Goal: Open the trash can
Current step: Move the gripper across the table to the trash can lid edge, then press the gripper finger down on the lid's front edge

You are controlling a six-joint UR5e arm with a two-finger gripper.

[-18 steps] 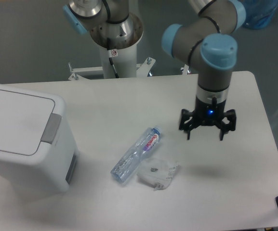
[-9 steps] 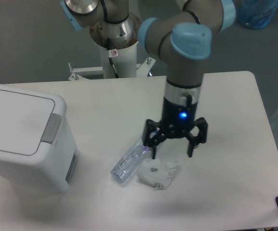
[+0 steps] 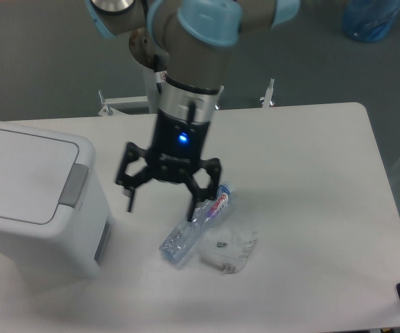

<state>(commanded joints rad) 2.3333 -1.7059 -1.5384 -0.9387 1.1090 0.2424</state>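
Note:
The trash can (image 3: 37,201) is a large boxy white bin at the left of the table, with a flat white lid lying shut and a grey push tab (image 3: 74,185) on its right edge. My gripper (image 3: 160,205) hangs open and empty above the table, just right of the bin and a little apart from the tab. Its fingers (image 3: 128,196) point downward. It partly covers the upper end of the bottle.
A clear plastic bottle (image 3: 194,227) with a red and blue label lies on the table under the gripper's right side. A crumpled clear wrapper (image 3: 227,251) lies beside it. The arm's base (image 3: 165,66) stands at the table's far edge.
My gripper has swept left across the table, from the right side over the bottle toward the trash can. It stays open. The bin, bottle and wrapper have not moved.

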